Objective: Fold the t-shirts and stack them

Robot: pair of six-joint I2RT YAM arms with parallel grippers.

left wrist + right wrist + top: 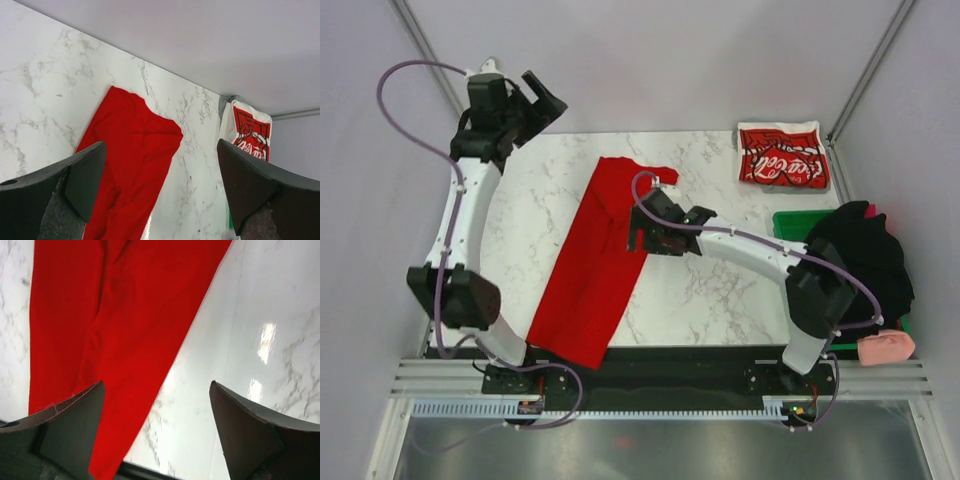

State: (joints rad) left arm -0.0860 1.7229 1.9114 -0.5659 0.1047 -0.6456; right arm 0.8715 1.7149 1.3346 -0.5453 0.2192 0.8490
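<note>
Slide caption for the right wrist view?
Open right tool hovers over the plain red t-shirt on the marble table.

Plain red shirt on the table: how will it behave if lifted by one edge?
Probably floppy: the red shirt lies flat in a long strip with soft creases, so it would likely drape. Pushed on the glossy table, it may bunch or slide.

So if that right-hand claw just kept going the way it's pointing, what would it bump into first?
The right gripper would probably meet the plain red shirt near its edge; one finger hangs over cloth, the other over bare marble table. Its height is unclear.
</note>
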